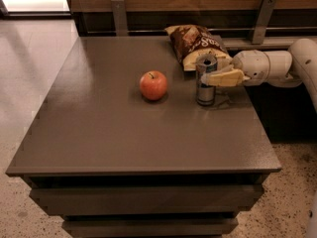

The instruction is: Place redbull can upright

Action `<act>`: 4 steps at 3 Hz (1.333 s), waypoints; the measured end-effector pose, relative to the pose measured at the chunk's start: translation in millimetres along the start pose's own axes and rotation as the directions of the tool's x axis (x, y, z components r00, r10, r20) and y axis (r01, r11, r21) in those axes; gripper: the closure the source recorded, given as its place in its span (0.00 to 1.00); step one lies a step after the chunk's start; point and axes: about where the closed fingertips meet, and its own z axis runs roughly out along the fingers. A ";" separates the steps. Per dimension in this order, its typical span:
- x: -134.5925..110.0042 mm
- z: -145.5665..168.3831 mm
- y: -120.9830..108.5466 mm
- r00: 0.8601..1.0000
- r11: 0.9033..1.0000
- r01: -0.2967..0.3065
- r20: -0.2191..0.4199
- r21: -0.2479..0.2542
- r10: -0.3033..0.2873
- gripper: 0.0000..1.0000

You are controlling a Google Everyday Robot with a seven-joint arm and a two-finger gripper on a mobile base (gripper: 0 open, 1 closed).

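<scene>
The redbull can (pixel 205 92) stands upright on the brown table (pixel 124 133), right of centre, with its silver top facing up. My gripper (pixel 212 74) reaches in from the right at the can's upper half. Its pale fingers (pixel 225 78) lie on either side of the can and hold it. The white arm (pixel 267 66) stretches off to the right edge of the view.
A red apple (pixel 153 85) sits left of the can. A brown-and-yellow chip bag (pixel 195 44) lies just behind the can and gripper. A wooden rail with metal brackets (pixel 119 15) runs behind the table. The table's right edge is close to the can.
</scene>
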 end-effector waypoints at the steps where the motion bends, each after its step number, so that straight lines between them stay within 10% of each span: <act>1: 0.7 -0.6 -3.5 1.000 1.000 0.015 0.017 -0.007 -0.015 1.00; 2: 0.7 -0.6 -3.7 1.000 1.000 0.016 0.019 -0.008 -0.016 1.00; 4: -2.4 -0.1 -1.8 0.999 1.000 0.030 0.033 -0.008 -0.029 0.59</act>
